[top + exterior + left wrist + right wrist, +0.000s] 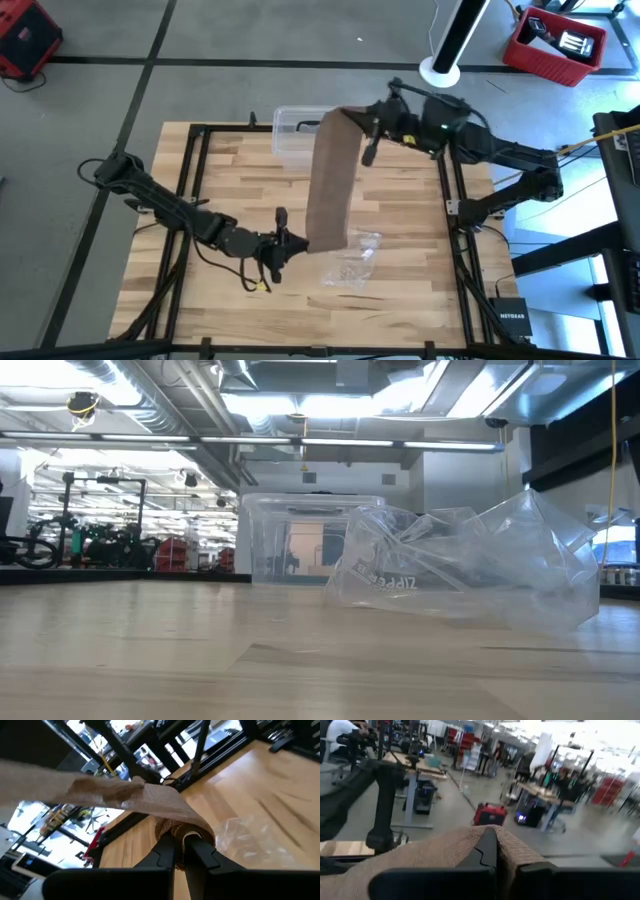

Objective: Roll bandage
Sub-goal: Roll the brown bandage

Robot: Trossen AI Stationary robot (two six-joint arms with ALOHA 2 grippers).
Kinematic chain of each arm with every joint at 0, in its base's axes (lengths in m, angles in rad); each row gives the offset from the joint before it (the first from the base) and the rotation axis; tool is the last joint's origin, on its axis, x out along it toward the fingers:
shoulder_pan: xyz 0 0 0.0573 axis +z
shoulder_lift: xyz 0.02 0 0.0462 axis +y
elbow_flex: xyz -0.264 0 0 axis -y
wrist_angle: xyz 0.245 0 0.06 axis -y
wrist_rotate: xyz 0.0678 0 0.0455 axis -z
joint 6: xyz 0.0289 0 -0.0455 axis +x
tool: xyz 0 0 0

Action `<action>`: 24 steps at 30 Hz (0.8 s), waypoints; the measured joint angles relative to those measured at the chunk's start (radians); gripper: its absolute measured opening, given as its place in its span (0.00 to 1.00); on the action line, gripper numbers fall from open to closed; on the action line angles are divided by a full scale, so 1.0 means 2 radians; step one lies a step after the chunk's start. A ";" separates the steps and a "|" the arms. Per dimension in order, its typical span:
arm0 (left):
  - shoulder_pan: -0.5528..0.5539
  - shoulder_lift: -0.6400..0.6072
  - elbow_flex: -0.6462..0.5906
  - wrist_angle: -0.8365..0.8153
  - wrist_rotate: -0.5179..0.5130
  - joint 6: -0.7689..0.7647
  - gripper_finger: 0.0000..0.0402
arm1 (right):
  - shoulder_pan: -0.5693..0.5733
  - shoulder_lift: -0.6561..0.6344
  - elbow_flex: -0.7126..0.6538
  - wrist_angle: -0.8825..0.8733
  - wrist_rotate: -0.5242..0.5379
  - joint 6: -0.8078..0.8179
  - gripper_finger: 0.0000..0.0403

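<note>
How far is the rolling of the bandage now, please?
Done: the bandage is lifted and stretched between both arms. In hand: the left gripper is shut on the near end, where a small wound part shows; the right gripper is shut on the far end. Left: nearly the whole strip remains unrolled.

Overhead, table-level, two wrist cameras

Plastic bag (470, 565): mirrored lettering, apparently "Zipper", seen through the film.
Black box (512, 318) by the table's corner: "NETGEAR".
</note>
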 joint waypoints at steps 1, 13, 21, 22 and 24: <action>-0.003 0.001 0.000 0.004 0.001 0.000 0.02 | -0.009 0.004 -0.006 -0.003 -0.007 0.010 0.00; -0.008 0.009 -0.001 0.000 0.009 -0.049 0.02 | -0.053 0.083 -0.118 -0.009 -0.072 0.120 0.09; -0.006 0.052 -0.001 0.004 0.009 -0.115 0.02 | -0.043 0.137 -0.179 -0.015 -0.120 0.142 0.34; -0.006 0.059 -0.001 0.006 0.009 -0.119 0.02 | -0.041 0.142 -0.182 -0.014 -0.122 0.142 0.37; -0.004 0.074 -0.001 0.005 0.008 -0.131 0.01 | -0.040 0.148 -0.186 -0.018 -0.124 0.142 0.45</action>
